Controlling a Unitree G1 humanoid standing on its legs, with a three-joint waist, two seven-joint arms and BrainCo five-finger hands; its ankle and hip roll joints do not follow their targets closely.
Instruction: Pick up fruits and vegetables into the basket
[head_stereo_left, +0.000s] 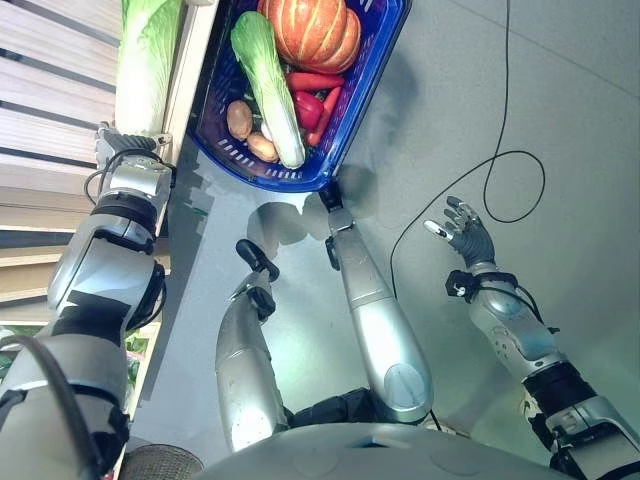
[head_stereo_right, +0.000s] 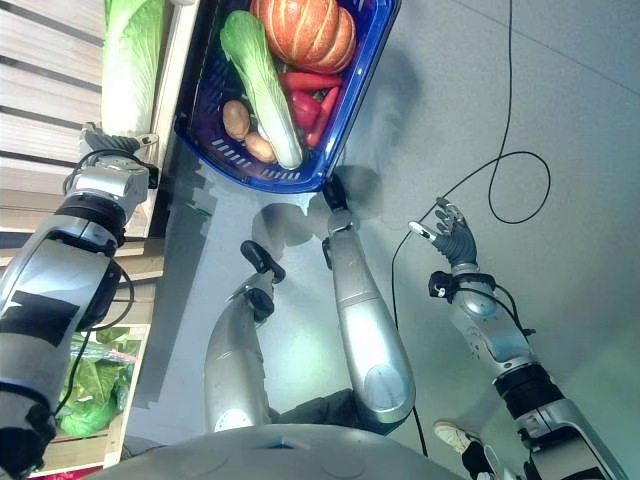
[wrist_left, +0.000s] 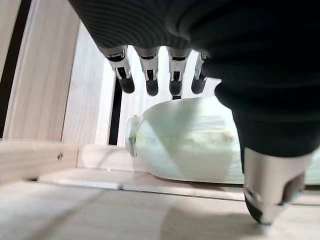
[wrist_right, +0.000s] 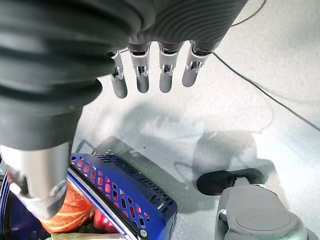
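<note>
Left hand at the shelf cabbage, basket half filled.
Left eye view: the napa cabbage (head_stereo_left: 148, 60) lies upper left on the wooden shelf (head_stereo_left: 40, 120), long axis running up-frame; the blue basket (head_stereo_left: 375, 90) at top centre holds a pumpkin (head_stereo_left: 312, 30), second cabbage (head_stereo_left: 268, 85), red peppers (head_stereo_left: 312, 100) and potatoes (head_stereo_left: 240, 120). Left wrist view: the left hand (wrist_left: 150, 75) hovers with fingers spread wide over the cabbage's stem end. Right wrist view: the right hand (wrist_right: 150, 75) hangs relaxed and empty.

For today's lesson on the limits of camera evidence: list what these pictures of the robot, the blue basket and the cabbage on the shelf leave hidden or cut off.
- Cabbage on the wooden shelf: its top is cut off by the eye views' edge; in the left wrist view the right edge cuts off its far end.
- Blue basket: far end cut off by the eye views' top edge, along with part of the pumpkin.
- Basket floor: hidden under the vegetables.
- Right hand: idle above the floor.
</note>
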